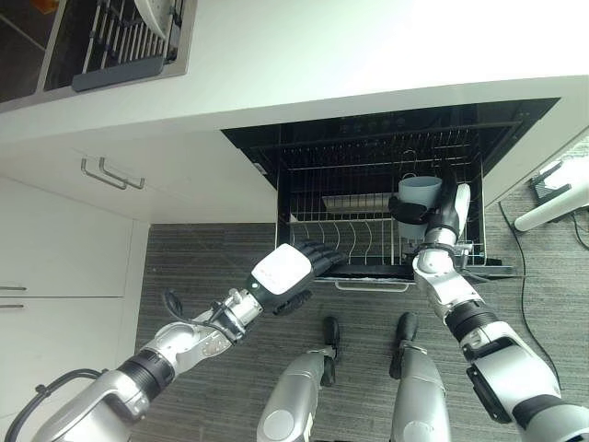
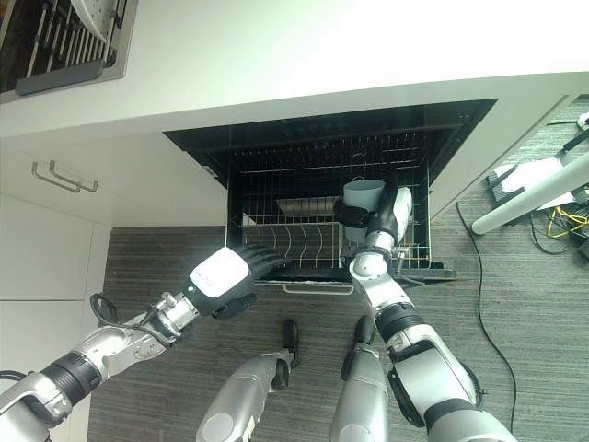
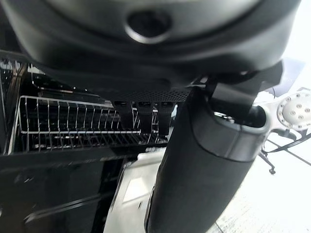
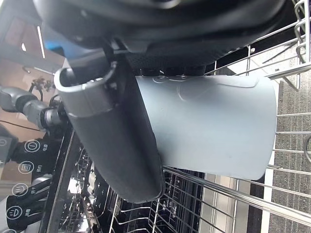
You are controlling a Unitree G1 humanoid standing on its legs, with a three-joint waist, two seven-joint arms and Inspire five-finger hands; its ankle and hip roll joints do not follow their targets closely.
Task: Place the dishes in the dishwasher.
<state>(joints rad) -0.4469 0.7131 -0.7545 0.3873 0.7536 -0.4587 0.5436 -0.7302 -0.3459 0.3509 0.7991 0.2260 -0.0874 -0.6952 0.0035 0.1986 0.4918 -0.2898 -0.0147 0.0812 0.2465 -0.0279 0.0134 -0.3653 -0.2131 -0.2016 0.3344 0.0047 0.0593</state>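
The dishwasher (image 1: 386, 138) stands open under the counter, its wire rack (image 1: 354, 235) pulled out. My right hand (image 1: 442, 216) is shut on a grey-blue cup (image 1: 419, 193) and holds it on its side over the rack's right side. In the right wrist view the thumb (image 4: 116, 145) lies across the cup (image 4: 214, 126), with rack wires (image 4: 233, 194) just beside it. My left hand (image 1: 294, 269), with a white cover on its back, hovers at the rack's front left edge, fingers (image 1: 324, 256) relaxed and holding nothing. Past its thumb (image 3: 204, 165) the left wrist view shows the rack (image 3: 73, 126).
A sink (image 1: 179, 55) in the white counter at the top left holds a dark drying rack (image 1: 120, 46) and a white plate (image 1: 158, 14). White cabinets with metal handles (image 1: 110, 173) stand to the left. A white chair base (image 1: 552, 207) sits on the floor at the right.
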